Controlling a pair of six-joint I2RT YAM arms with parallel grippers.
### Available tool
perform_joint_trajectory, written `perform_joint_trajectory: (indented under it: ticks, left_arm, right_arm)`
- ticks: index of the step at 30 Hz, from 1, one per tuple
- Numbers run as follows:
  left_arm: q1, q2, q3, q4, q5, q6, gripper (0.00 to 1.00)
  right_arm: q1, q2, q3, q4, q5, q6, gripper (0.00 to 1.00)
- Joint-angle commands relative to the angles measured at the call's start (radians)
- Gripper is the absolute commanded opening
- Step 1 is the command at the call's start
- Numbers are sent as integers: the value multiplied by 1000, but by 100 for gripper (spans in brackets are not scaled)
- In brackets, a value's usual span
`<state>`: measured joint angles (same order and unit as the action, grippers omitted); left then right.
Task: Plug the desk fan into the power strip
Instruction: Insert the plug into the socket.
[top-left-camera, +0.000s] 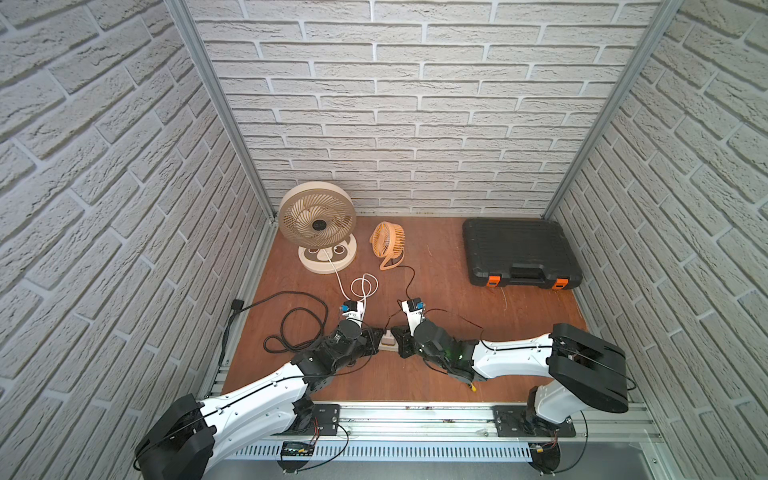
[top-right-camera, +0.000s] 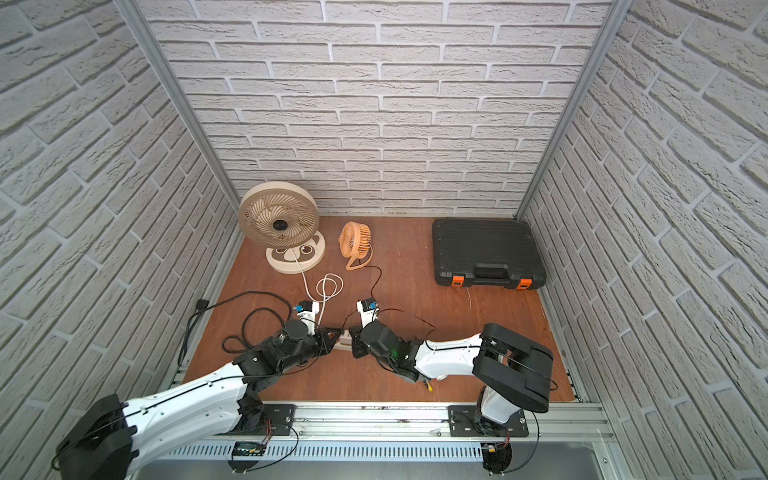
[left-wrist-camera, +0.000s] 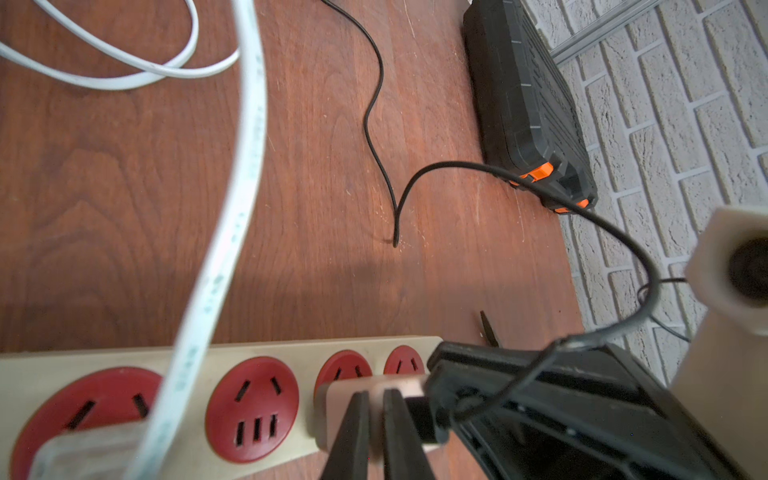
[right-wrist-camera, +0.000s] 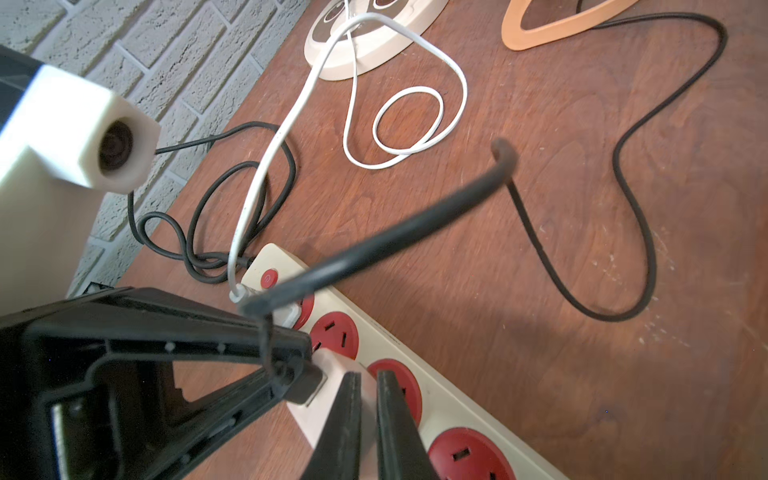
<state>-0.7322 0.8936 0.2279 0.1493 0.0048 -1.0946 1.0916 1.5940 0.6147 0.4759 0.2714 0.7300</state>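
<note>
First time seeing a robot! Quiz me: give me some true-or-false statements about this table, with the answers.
1. The power strip has four red sockets. True.
2. The black case lies open. False: it is closed.
3. The big fan has its white cord plugged into the strip. True.
4. The small orange fan has a white cord. False: it has a black cord.
5. Both pincers gape wide. False: the left pincer and right pincer are shut, tips at the beige adapter.

Bright even light, soft shadows, brick walls (top-left-camera: 83, 166) bowed at frame edges, close black cord (right-wrist-camera: 395, 226) blurred.
</note>
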Motion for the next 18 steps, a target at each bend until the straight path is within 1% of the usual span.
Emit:
perform_joint_trajectory:
  ticks: [1, 8, 18]
  left_arm:
    - [-43, 53, -50, -110, 112, -2, 11]
    - [-64, 43, -68, -115, 97, -20, 10]
    - [-80, 2, -110, -129, 79, -46, 10]
  right_arm:
    - [126, 114, -80, -351, -239, 13, 14]
    - [156, 114, -73, -375, -218, 11, 19]
    - [188, 162, -93, -326, -233, 44, 17]
